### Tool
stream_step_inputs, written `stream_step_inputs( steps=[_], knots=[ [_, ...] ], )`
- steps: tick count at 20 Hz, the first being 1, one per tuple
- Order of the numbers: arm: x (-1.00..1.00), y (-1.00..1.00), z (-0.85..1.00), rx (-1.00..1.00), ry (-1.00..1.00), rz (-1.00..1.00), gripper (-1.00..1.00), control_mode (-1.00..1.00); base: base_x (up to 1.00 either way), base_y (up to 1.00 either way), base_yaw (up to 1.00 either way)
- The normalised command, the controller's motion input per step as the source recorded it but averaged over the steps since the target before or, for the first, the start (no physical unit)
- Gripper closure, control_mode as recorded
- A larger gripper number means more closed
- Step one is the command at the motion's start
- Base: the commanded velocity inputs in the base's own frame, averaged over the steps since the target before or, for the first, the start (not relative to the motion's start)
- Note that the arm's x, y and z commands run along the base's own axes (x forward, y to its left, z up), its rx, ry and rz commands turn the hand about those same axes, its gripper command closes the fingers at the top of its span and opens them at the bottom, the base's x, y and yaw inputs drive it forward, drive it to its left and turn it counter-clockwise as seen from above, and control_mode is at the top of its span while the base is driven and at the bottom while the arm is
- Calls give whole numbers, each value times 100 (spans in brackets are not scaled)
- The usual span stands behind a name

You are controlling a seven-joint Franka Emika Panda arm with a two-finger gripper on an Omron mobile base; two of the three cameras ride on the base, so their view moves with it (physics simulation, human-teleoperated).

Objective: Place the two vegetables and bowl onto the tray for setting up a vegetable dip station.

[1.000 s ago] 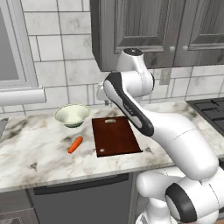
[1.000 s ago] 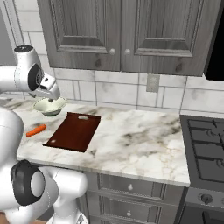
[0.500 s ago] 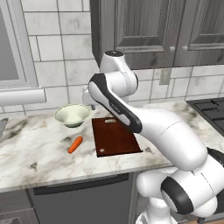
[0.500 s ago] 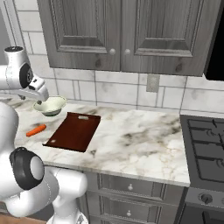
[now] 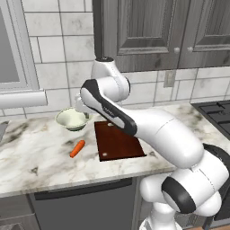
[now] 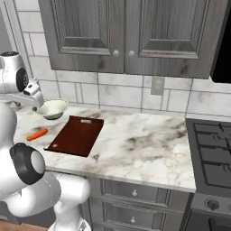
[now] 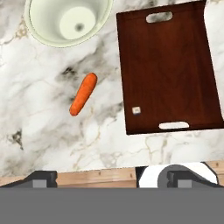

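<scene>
My claw [image 7: 111,175] gapes wide, empty; carrot [image 7: 83,94] lies ahead, slightly left, long axis tilted, beside tray [image 7: 168,70].

The marbled worktop [image 5: 40,157] carries three things: a tray [image 5: 117,140], a carrot [image 5: 77,148] and a bowl [image 5: 71,119]. The dark brown tray lies flat about midway between the worktop's front and back edges, one short end toward the front edge, while the pale bowl stands upright nearer the back edge, just off the tray's far left corner. The carrot lies on bare marble left of the tray and in front of the bowl, touching neither.
</scene>
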Motion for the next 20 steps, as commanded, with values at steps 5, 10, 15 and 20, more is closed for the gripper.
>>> stream_step_inputs(
  steps=[5, 10, 15, 20],
  knots=[
    [0, 6, -36, 0, 0, 0, -100, -100, 0, 0, 0],
    [0, 12, -38, 0, 0, 0, -100, -100, 0, 0, 0],
    [1, 18, -25, 0, 0, 0, -100, -100, 0, 0, 0],
    [2, 15, -17, 0, 1, 0, -100, -100, 0, 0, 0]
  ],
)
